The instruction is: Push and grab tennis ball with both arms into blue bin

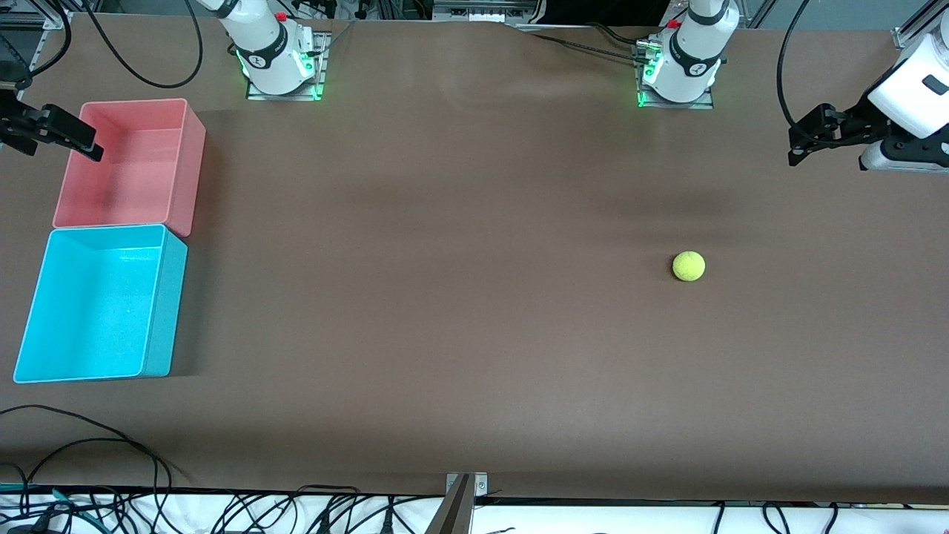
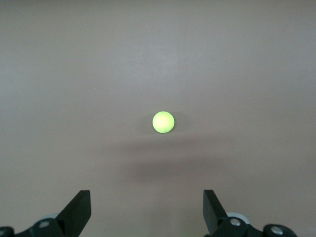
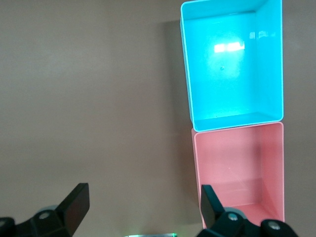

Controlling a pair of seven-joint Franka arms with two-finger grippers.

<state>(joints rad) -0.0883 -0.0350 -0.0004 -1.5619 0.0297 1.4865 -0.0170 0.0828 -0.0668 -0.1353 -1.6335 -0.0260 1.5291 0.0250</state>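
Front view: tennis ball (image 1: 688,266) alone on table (image 1: 460,334)

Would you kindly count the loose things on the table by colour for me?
Yellow-green: 1, the ball
Blue: 1, the blue bin
Pink: 1, the pink bin
Total: 3

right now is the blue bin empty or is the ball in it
Empty: the blue bin shows only its bare floor; the ball lies on the table toward the left arm's end.
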